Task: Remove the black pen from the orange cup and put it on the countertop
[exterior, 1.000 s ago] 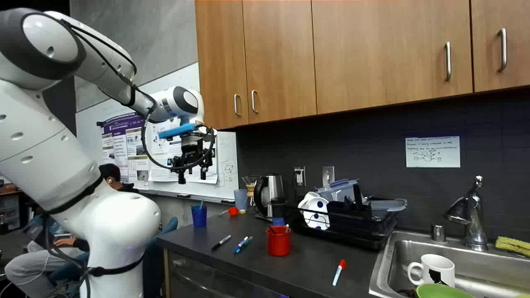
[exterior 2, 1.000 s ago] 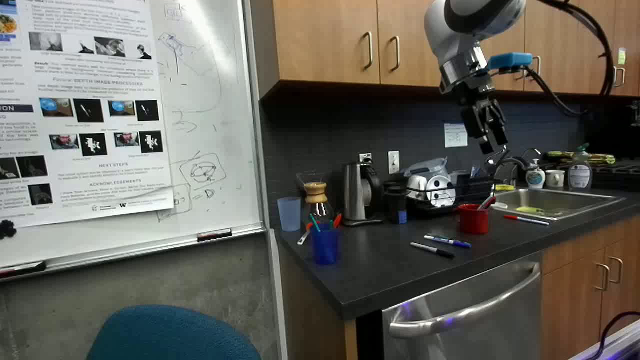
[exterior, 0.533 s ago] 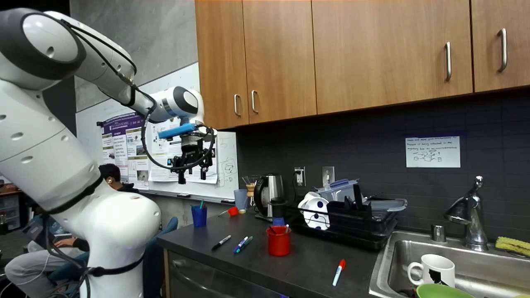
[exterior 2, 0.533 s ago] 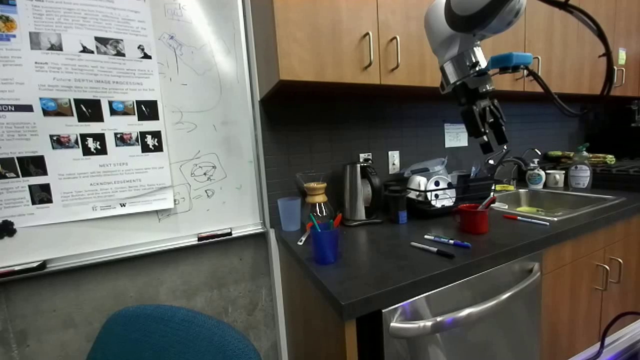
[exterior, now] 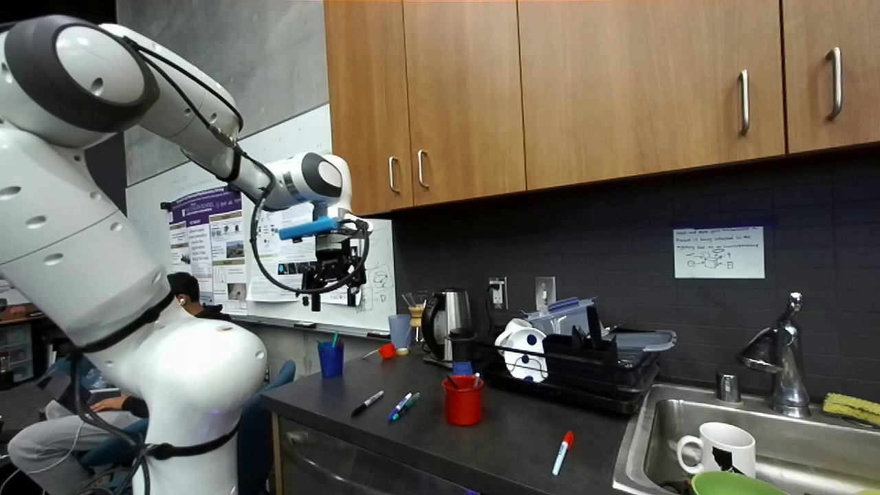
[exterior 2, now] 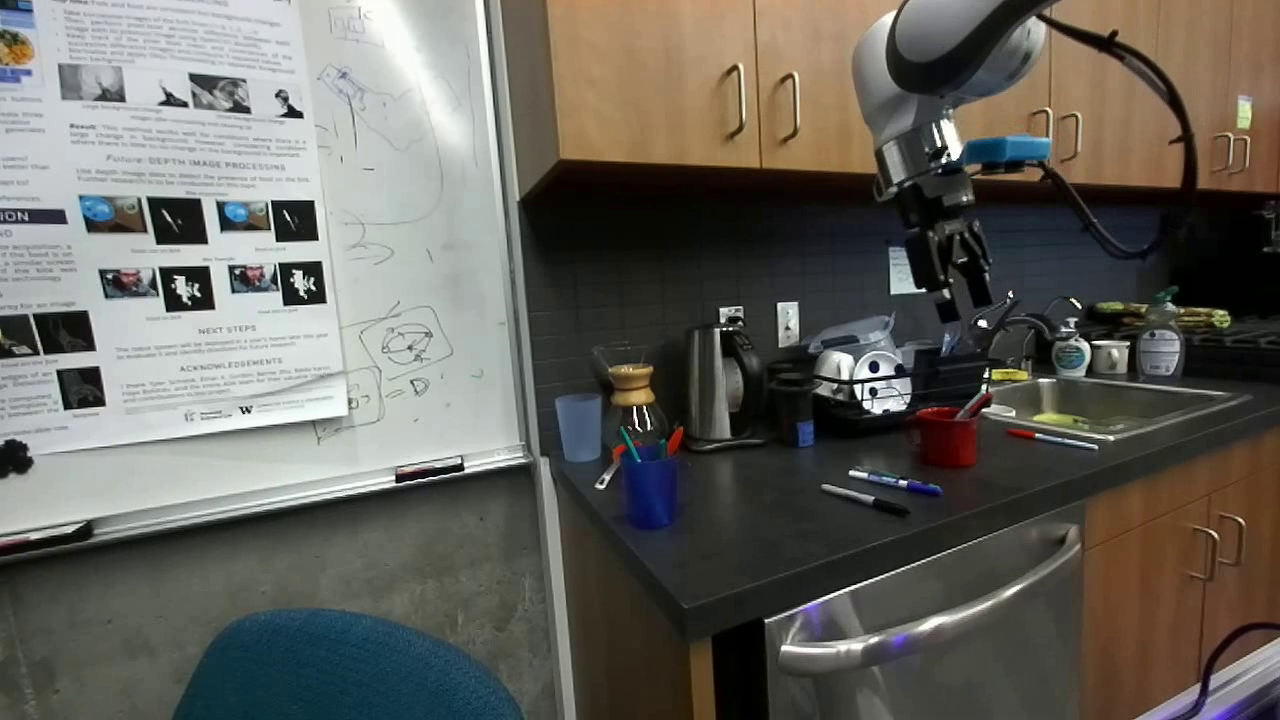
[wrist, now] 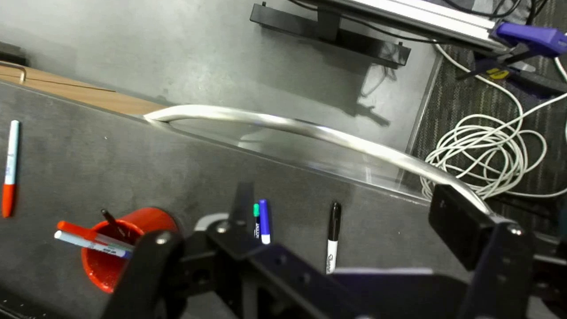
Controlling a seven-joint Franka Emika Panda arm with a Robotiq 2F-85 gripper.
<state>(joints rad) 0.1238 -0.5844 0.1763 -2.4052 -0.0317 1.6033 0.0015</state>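
Note:
The orange cup (exterior: 463, 405) stands upright on the dark grey countertop (exterior: 522, 440); it also shows in an exterior view (exterior 2: 948, 442) and the wrist view (wrist: 155, 218). A thin black pen (wrist: 111, 221) leans in the cup beside a red-capped marker and a whitish marker. Its dark end (exterior: 451, 380) pokes above the rim. My gripper (exterior: 335, 300) is open and empty, high above the counter, away from the cup; it also shows in an exterior view (exterior 2: 965, 306). In the wrist view the jaws (wrist: 350, 212) stand wide apart, with the cup to their left, partly hidden by a finger.
A black-capped marker (wrist: 333, 237), blue and green pens (wrist: 264, 221) and a red-capped marker (exterior: 562, 454) lie on the countertop. A blue cup (exterior 2: 650, 490), kettle (exterior 2: 708, 390), dish rack (exterior: 570, 385) and sink (exterior: 639, 440) are around. Wooden cabinets (exterior: 467, 96) hang above.
My gripper has moved slightly lower: rightward and down in an exterior view, a little leftward and down in the other. The cup and pens have not moved.

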